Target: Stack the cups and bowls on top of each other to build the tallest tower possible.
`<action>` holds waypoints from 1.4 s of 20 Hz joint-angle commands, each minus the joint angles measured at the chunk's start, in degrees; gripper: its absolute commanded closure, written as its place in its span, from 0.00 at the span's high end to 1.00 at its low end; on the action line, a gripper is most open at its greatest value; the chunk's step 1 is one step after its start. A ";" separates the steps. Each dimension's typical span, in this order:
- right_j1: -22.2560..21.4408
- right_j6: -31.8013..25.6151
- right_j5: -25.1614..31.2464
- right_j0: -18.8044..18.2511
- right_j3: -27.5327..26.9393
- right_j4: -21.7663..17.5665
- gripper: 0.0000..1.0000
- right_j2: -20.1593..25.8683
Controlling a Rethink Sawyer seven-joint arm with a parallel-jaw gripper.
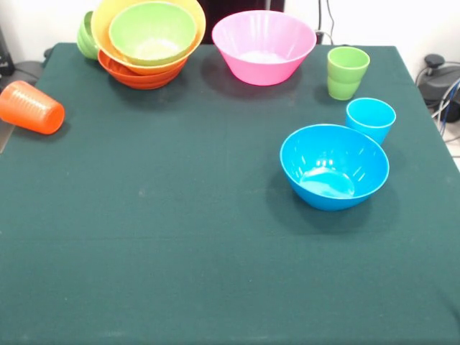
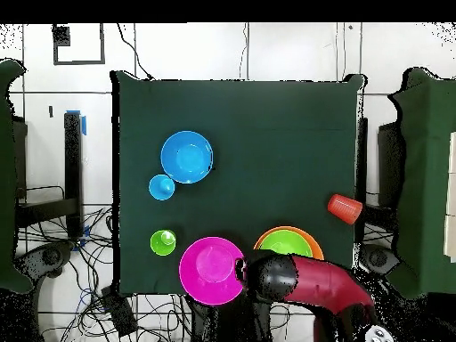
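3 nested bowls (image 1: 147,43) sit far left on the bench (image 1: 180,230), pink bowl (image 1: 263,46) beside them. Only overhead shows the arm (image 2: 303,280) above them; its jaws are hidden, so I cannot tell their state.

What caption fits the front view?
Nested bowls, a pink bowl, a blue bowl and four cups on a green table.

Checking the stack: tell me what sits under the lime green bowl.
The lime green bowl nests in the large orange bowl, above a red-orange bowl. Anything deeper inside is covered.
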 commanded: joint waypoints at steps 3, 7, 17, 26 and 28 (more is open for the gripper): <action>11.48 17.74 -12.09 10.55 -12.63 -6.41 1.00 -8.23; 15.67 20.17 -12.44 13.87 -15.45 -4.60 1.00 -8.67; 20.48 22.25 -16.03 17.86 -19.56 -4.69 1.00 -10.71; 20.03 23.11 -14.89 18.86 -18.84 -3.24 1.00 -11.44; 19.45 24.59 -15.04 20.99 -18.53 -3.05 1.00 -12.92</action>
